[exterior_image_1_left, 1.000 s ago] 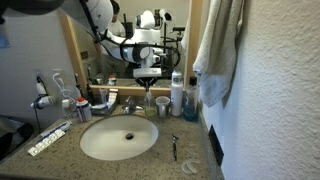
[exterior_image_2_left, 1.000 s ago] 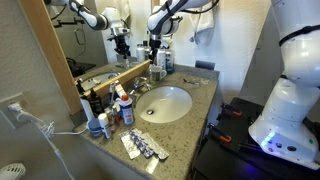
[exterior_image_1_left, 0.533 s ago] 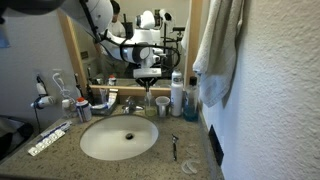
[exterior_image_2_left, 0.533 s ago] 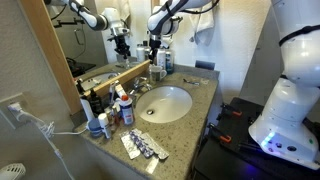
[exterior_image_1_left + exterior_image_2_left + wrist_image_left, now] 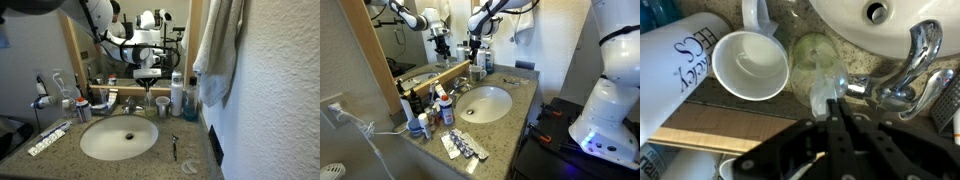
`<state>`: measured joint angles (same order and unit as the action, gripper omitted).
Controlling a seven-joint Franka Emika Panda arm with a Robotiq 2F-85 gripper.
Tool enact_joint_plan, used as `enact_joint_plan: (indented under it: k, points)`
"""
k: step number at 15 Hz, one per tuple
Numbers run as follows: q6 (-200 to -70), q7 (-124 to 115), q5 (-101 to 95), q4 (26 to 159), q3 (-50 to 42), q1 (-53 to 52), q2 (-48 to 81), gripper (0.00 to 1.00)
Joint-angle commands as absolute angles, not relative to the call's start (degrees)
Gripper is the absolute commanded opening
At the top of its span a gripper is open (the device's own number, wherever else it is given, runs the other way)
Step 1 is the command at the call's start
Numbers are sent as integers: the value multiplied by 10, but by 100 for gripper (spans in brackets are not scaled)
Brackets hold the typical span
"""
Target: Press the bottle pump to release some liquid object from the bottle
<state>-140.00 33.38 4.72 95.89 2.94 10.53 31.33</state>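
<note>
In the wrist view the bottle (image 5: 810,57) is seen from above, with a round yellowish-green body, standing between a white cup and the faucet. Its pale bottle pump (image 5: 824,93) lies right under my gripper (image 5: 834,104). The two dark fingers are pressed together and their tips rest on the pump head, with nothing held between them. In both exterior views my gripper (image 5: 148,76) (image 5: 475,52) points straight down over the bottle (image 5: 149,99) at the back of the counter by the mirror. The bottle's lower body is visible in the first exterior view.
A white cup (image 5: 748,64) and a standing white bottle (image 5: 675,68) are beside the bottle. The chrome faucet (image 5: 910,68) and sink (image 5: 118,137) are close. A taller white bottle (image 5: 177,95) and a dark blue bottle (image 5: 189,100) stand nearby. Towel (image 5: 215,50) hangs above.
</note>
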Motion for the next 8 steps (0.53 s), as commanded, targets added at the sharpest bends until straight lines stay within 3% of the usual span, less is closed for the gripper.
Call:
enact_joint_plan:
  k: [1,8]
  points:
    - [-1419,333,41,1005,33,109,341,7]
    - [-1419,334,42,1016,35,110,335,7]
